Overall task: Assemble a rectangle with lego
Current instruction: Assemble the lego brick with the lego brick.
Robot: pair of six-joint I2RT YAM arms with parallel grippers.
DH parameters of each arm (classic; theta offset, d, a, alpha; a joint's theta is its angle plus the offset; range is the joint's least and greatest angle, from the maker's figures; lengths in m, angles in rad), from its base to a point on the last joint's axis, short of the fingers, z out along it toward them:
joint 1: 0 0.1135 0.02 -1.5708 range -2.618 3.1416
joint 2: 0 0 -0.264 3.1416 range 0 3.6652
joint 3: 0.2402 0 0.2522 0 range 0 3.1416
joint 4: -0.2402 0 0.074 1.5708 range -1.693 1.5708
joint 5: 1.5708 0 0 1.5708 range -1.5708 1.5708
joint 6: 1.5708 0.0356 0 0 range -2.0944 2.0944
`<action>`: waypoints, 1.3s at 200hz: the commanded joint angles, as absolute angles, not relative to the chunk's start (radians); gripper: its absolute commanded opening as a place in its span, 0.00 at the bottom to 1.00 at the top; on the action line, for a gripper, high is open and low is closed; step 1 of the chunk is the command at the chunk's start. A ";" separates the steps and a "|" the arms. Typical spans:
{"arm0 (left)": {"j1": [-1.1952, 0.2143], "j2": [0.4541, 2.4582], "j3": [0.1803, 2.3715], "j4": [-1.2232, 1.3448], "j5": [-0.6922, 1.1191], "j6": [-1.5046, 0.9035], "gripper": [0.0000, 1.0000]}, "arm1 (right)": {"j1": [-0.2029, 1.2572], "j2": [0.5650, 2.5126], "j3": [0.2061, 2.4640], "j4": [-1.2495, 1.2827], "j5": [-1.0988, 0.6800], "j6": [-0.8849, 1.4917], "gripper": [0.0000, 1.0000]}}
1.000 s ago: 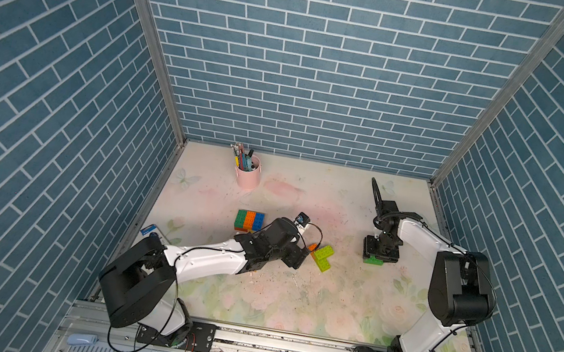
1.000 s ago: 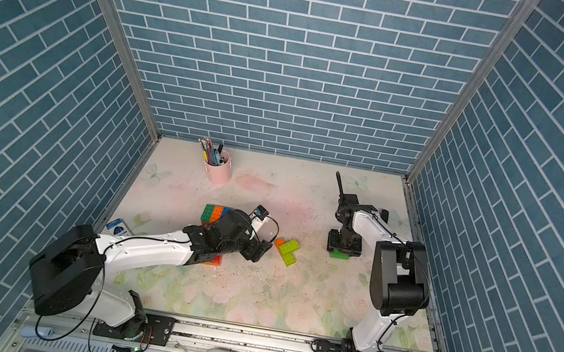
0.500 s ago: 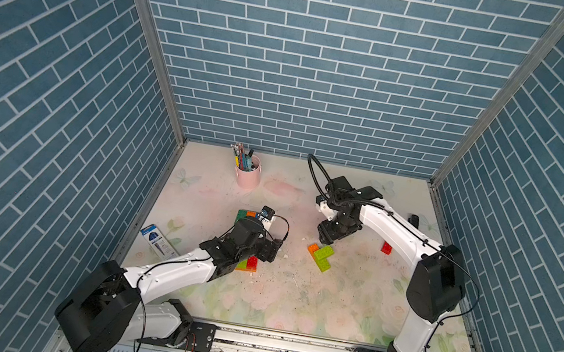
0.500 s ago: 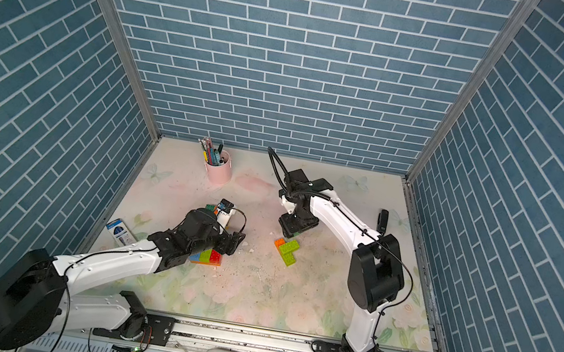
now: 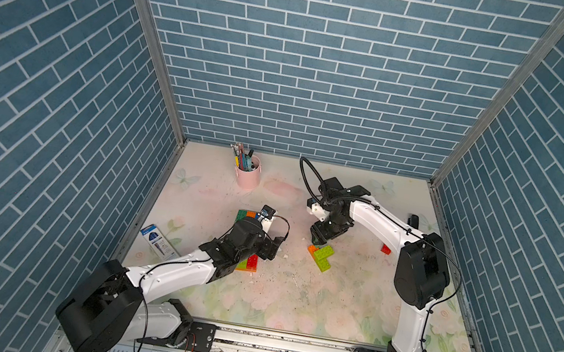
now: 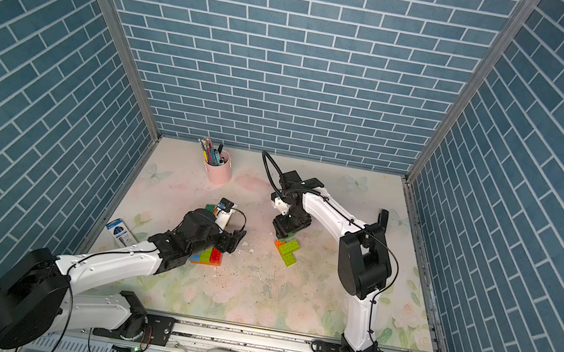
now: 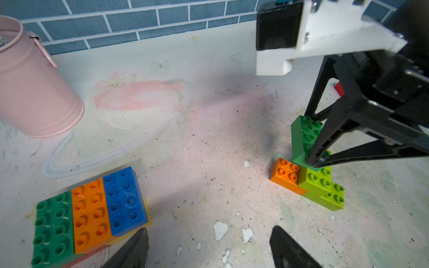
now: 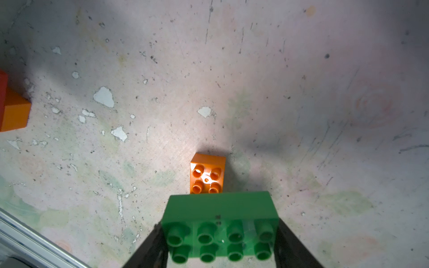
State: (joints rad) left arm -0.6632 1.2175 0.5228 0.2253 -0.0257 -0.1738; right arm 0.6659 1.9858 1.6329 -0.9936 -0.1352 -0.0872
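Right arm angled downward; right gripper [image 5: 321, 237] clamps green 2x4 brick [image 8: 220, 208] just above orange brick [image 7: 286, 174]; left gripper [image 7: 209, 250] spread, empty, nearby.

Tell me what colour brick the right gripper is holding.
Green; the brick shows best in the right wrist view.

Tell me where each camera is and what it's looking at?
Top views: high above the robot's base, looking down at the table, left arm, right arm and pink cup.
Left wrist: on the left arm, looking low across the table; open left gripper tips at the edge, right gripper ahead.
Right wrist: on the right arm, looking down; its fingers clamp the green brick.
Shared: both wrist views show the green brick and the small orange brick.
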 commanded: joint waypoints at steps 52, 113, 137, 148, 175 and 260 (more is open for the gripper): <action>-0.657 1.241 0.516 0.264 -0.023 -0.165 0.83 | 0.681 2.041 1.602 -0.956 -0.118 -0.150 0.02; -0.657 1.239 0.509 0.274 -0.014 -0.166 0.83 | 0.692 2.060 1.605 -0.953 -0.094 -0.149 0.01; -0.657 1.239 0.507 0.275 -0.011 -0.166 0.83 | 0.697 2.062 1.603 -0.950 -0.058 -0.144 0.00; -0.657 1.238 0.506 0.275 -0.012 -0.166 0.83 | 0.697 2.061 1.603 -0.950 -0.051 -0.140 0.00; -0.657 1.235 0.506 0.276 -0.010 -0.169 0.83 | 0.700 2.067 1.602 -0.951 -0.038 -0.126 0.00; -0.657 1.232 0.502 0.280 -0.007 -0.168 0.83 | 0.709 2.069 1.608 -0.972 -0.034 -0.074 0.00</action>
